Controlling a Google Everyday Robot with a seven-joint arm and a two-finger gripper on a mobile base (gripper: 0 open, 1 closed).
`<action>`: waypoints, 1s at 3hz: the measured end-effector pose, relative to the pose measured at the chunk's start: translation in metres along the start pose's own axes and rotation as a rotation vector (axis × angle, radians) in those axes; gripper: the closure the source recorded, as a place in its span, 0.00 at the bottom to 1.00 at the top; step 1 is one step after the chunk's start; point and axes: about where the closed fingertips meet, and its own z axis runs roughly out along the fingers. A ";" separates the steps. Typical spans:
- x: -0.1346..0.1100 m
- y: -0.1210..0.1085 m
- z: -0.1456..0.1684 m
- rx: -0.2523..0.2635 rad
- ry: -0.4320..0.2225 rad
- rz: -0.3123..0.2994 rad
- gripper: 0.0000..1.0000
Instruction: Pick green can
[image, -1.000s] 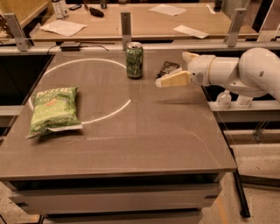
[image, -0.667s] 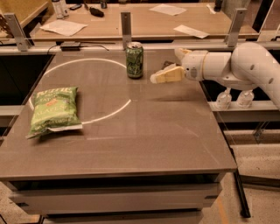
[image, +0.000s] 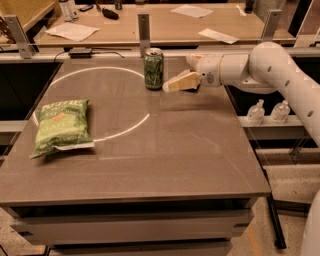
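Observation:
The green can (image: 153, 68) stands upright at the back middle of the grey table (image: 165, 150). It is green with pale and dark mottled print and a silver top rim. My gripper (image: 169, 86) comes in from the right on the white arm (image: 260, 65). It points left, with its cream tip just right of the can's lower half and a small gap between them. It holds nothing.
A large flat green chip bag (image: 61, 125) lies on the left of the table. A white arc (image: 115, 132) is marked on the tabletop. Metal posts (image: 144, 27) and a wooden desk with papers stand behind. Two small bottles (image: 269, 112) sit on a shelf at the right.
My gripper has moved left along the back of the table, closing most of the gap to the can. The can and the chip bag have not moved.

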 end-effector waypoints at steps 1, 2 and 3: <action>0.002 -0.005 0.014 -0.002 0.020 0.017 0.00; 0.004 -0.004 0.028 -0.008 0.040 0.028 0.00; 0.006 0.000 0.043 -0.026 0.045 0.035 0.00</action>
